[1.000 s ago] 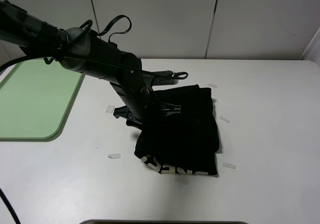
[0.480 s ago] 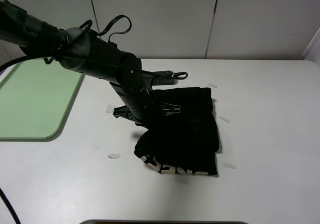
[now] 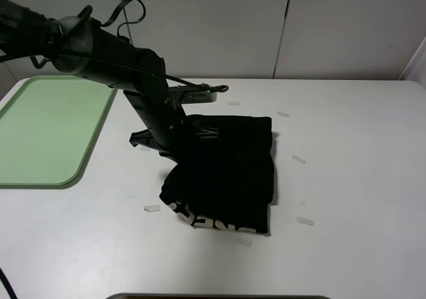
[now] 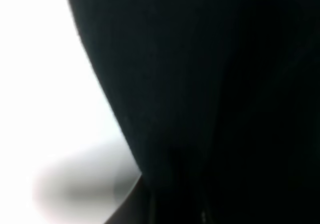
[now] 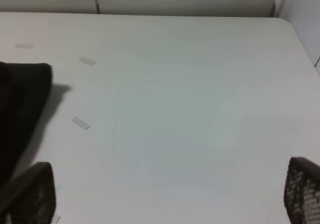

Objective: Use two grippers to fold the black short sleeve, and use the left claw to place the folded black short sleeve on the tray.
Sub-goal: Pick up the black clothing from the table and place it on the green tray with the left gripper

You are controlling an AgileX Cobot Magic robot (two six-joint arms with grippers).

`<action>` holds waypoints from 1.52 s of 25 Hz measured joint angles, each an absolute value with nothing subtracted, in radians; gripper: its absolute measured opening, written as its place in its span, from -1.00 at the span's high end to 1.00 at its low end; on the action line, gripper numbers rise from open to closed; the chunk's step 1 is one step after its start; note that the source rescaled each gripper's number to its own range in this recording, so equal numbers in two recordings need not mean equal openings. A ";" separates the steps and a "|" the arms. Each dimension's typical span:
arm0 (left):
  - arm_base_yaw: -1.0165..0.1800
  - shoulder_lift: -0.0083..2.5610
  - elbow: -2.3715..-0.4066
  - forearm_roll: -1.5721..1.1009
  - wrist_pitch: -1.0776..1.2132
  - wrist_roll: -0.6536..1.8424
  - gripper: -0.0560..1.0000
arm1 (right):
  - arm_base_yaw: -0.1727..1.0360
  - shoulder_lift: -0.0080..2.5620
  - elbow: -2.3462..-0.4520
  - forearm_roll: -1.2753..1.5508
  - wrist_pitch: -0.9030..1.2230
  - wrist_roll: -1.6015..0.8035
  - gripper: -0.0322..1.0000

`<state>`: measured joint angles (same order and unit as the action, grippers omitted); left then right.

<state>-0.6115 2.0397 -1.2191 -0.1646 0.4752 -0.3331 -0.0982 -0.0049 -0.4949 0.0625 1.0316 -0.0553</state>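
- Black short sleeve: folded, lying on the white table right of the tray; pale lettering along its near edge (only partly legible).
- Left claw: clamped on the shirt's left edge.
- Right gripper: fingers spread wide, holding nothing.

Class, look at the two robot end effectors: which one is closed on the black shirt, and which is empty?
The left end effector grips the black shirt. The right end effector stands open over bare table, holding nothing.
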 joint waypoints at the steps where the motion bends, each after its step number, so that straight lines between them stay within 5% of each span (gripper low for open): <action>1: -0.593 2.033 -1.219 -0.159 0.493 -0.318 0.80 | -0.098 -0.005 -0.495 0.063 1.032 -0.055 -1.00; 38: 0.138 1.954 -1.312 -0.067 0.715 0.167 0.80 | -0.098 -0.005 -0.495 0.063 1.032 -0.055 -1.00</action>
<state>0.1383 1.9544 -1.3119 -0.0670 0.7150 0.1668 -0.0982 -0.0049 -0.4949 0.0625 1.0316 -0.0553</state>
